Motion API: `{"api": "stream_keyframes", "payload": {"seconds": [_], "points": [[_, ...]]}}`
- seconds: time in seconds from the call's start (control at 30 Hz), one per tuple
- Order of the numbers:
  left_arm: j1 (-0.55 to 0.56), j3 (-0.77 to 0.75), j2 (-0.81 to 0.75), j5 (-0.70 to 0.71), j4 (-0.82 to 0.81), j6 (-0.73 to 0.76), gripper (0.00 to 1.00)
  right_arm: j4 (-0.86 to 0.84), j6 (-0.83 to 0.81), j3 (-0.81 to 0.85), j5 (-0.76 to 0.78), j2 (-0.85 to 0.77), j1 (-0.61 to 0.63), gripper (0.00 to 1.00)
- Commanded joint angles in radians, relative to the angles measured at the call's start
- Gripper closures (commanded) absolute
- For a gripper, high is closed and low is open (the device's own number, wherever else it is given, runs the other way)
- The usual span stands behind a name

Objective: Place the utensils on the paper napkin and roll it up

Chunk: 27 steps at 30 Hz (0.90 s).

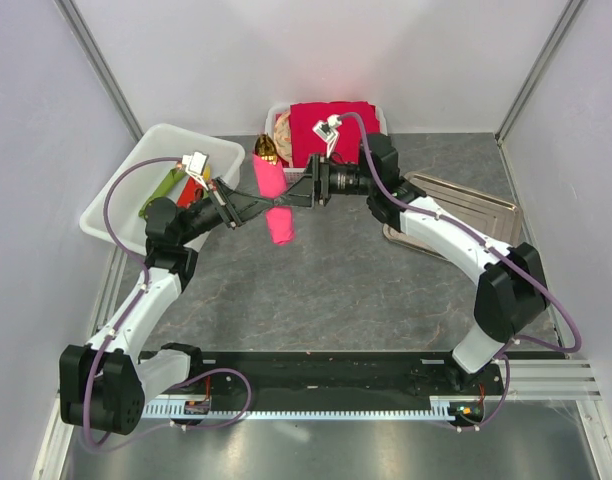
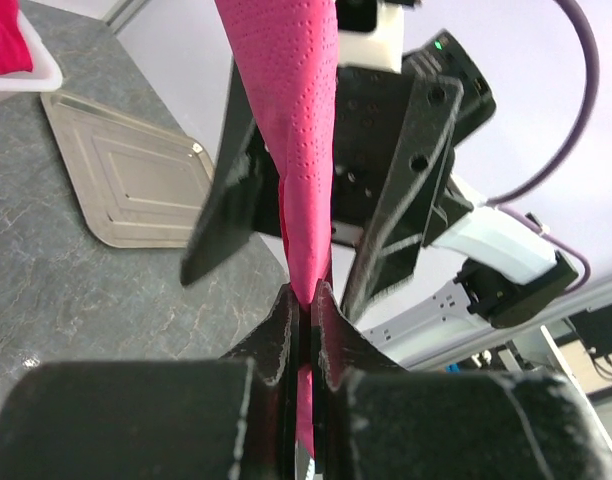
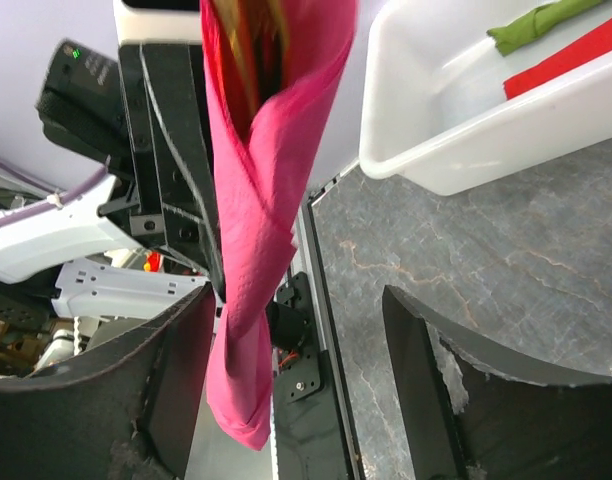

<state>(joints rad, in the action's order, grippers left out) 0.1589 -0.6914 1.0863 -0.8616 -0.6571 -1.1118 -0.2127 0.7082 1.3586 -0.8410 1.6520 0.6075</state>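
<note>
Left wrist view: my left gripper [image 2: 306, 300] pinches the rolled paper napkin [image 2: 296, 120] tight near its middle. My right gripper [image 3: 301, 340] stands wide, fingers either side of the roll, gold utensils [image 3: 251, 50] showing inside.

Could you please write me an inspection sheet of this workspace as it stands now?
Surface: grey marbled table, no spills seen.
Job's things: paper napkin rolled into a tube and held up; gold utensils poke out of its far end.
Clutter: white bin holding a green bundle and a red bundle; basket with a red napkin stack; metal tray on the right.
Grippers: left gripper shut on the roll; right gripper open, jaws either side of the roll.
Cables: purple cables loop along both arms, no snag seen.
Surroundings: pale walls; a desk and equipment seen beyond.
</note>
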Motion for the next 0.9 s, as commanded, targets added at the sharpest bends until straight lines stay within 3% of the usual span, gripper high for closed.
{"api": "stream_keyframes", "payload": {"seconds": [0.0,0.13,0.2,0.23,0.27,0.37,0.43,0.53,0.6,0.67,0.73,0.87], "points": [[-0.002,0.010,-0.020,-0.053,-0.108,0.041,0.98,-0.043,0.020,0.077,-0.027,-0.029,-0.032,0.24],[-0.002,0.018,-0.019,-0.073,-0.138,0.038,0.98,-0.134,0.103,0.088,-0.046,-0.012,-0.045,0.27],[-0.002,0.018,-0.019,-0.074,-0.138,0.036,0.98,-0.174,0.132,0.086,-0.049,-0.008,-0.045,0.35],[-0.002,0.018,-0.019,-0.074,-0.136,0.036,0.98,-0.183,0.137,0.085,-0.049,-0.003,-0.045,0.41],[-0.002,0.018,-0.019,-0.076,-0.136,0.038,0.98,-0.192,0.140,0.083,-0.047,-0.003,-0.045,0.59],[-0.002,0.020,-0.022,-0.076,-0.130,0.044,0.98,-0.197,0.149,0.083,-0.038,0.005,-0.045,0.93],[-0.002,0.021,-0.020,-0.076,-0.131,0.046,0.98,-0.203,0.149,0.080,-0.038,0.003,-0.043,1.00],[-0.002,0.020,-0.019,-0.071,-0.136,0.047,0.98,-0.205,0.152,0.079,-0.035,0.003,-0.045,1.00],[-0.002,0.015,-0.017,-0.067,-0.141,0.050,0.98,-0.180,0.145,0.085,-0.036,0.003,-0.046,0.79],[-0.002,0.001,-0.017,-0.059,-0.154,0.053,0.98,-0.151,0.126,0.080,-0.035,-0.003,-0.045,0.47],[-0.004,-0.014,-0.014,-0.057,-0.162,0.055,0.98,-0.139,0.117,0.062,-0.043,-0.015,-0.045,0.42],[-0.005,-0.031,-0.005,-0.053,-0.156,0.055,0.98,-0.180,0.154,-0.001,-0.066,-0.035,-0.043,0.43]]}}
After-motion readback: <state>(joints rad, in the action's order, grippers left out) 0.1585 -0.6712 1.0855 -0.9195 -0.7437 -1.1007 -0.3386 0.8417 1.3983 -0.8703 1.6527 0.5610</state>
